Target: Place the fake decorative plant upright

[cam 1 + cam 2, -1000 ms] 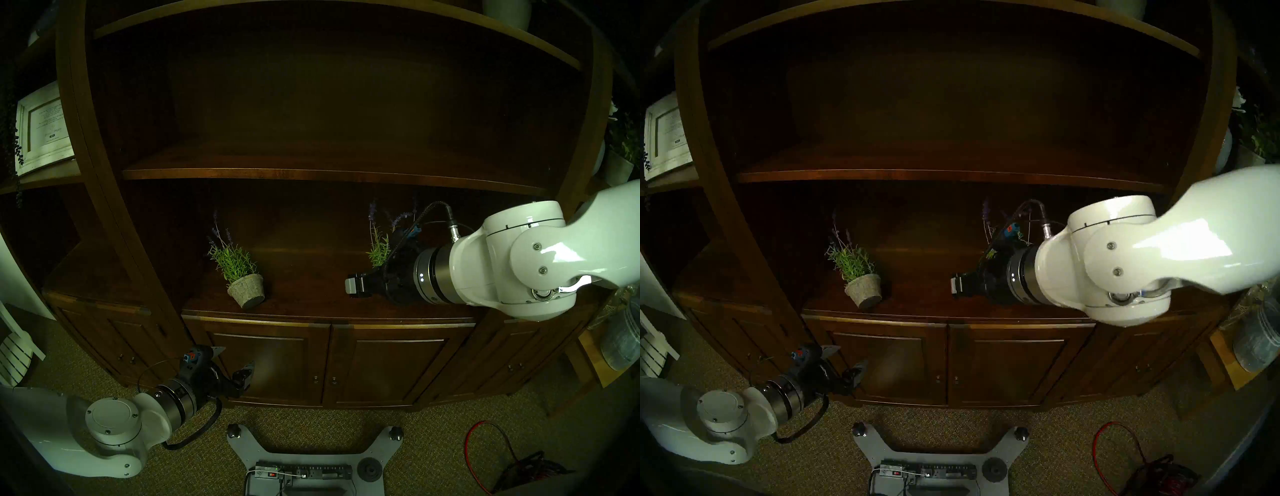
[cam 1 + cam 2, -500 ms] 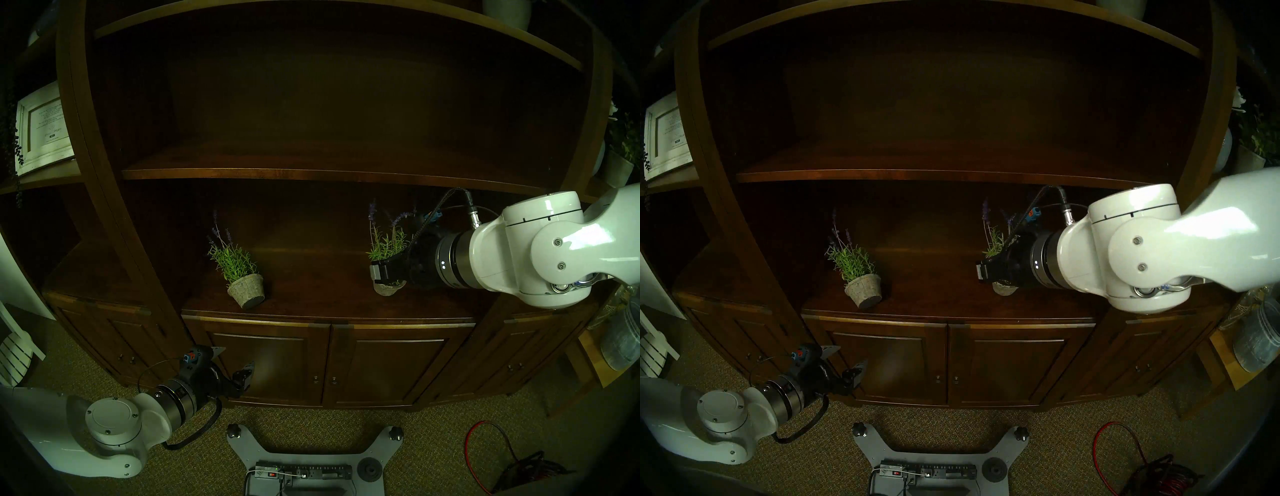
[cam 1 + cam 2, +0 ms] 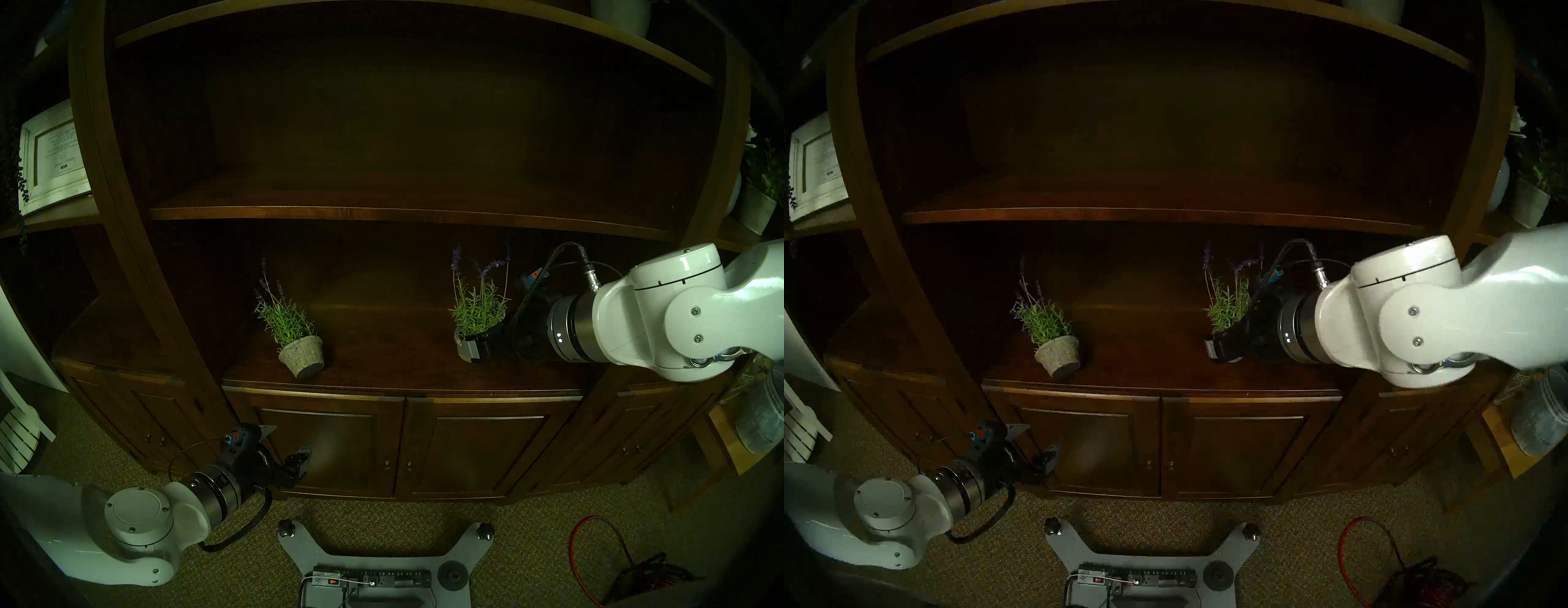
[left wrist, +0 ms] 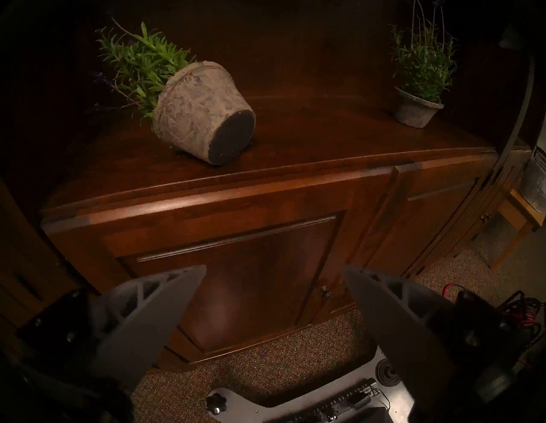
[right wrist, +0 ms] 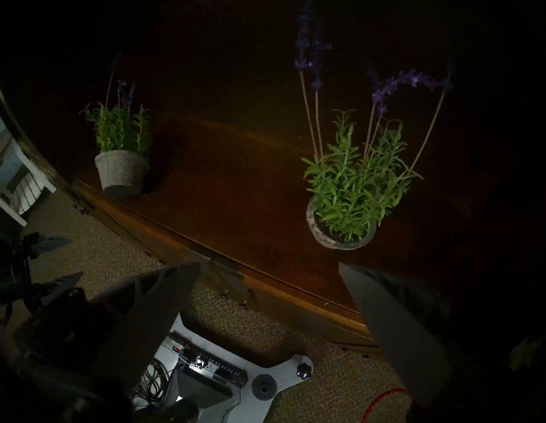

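- Tipped plant (image 3: 297, 335) lies on its side, centre-left of head view, on cabinet top (image 3: 382, 369); dark pot base faces the camera (clear in left wrist view).
- Second plant (image 3: 477, 314) stands upright, centre-right.
- Right gripper (image 3: 477, 349) sits in front of that pot, jaws apart, holding nothing.
- Left gripper (image 3: 286, 446) lower left, before cabinet doors (image 3: 403, 446), jaws spread, empty.

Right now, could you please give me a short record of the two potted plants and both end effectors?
left plant: tipped on its side, pot bottom facing the cabinet edge
right plant: upright on the cabinet top
left end effector: open, empty, low in front of the cabinet doors
right end effector: open, empty, beside the right plant
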### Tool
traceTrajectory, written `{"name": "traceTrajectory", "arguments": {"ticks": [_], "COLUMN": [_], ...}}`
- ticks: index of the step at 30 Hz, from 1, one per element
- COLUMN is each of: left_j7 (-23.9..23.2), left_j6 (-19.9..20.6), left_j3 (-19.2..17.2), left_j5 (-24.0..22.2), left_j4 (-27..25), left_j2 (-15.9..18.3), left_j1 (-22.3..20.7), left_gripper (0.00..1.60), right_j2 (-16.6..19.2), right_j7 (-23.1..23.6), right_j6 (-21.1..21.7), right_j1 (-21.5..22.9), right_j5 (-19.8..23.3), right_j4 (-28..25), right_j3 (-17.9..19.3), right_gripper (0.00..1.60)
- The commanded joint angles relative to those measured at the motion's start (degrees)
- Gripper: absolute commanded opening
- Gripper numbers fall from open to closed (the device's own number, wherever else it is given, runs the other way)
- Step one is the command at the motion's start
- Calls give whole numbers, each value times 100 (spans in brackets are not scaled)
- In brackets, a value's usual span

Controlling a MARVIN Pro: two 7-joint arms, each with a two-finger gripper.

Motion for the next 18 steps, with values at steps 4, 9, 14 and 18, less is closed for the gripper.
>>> {"name": "traceTrajectory", "arguments": {"ticks": [4,9,14,18], "left_j7": [-3,-4,-4,-5], "left_j6": [-29,-26,-25,-25], "left_j3": [-57,-56,-56,-57], "left_j5": [9,9,9,9], "left_j4": [-55,-53,-53,-54], "left_j2": [-12,-12,-12,-13], "left_j1": [-59,-59,-60,-61], "left_gripper": [160,160,160,160], "right_j2": [326,422,483,515], "right_j7": [704,1118,1465,1739], "right_j6": [146,183,181,140], "right_j1": [340,458,605,737], "right_j5": [-394,-655,-907,-1120], "right_j4": [14,14,14,14], "right_j3": [-440,-815,-1123,-1353], "right_gripper": [160,160,160,160]}}
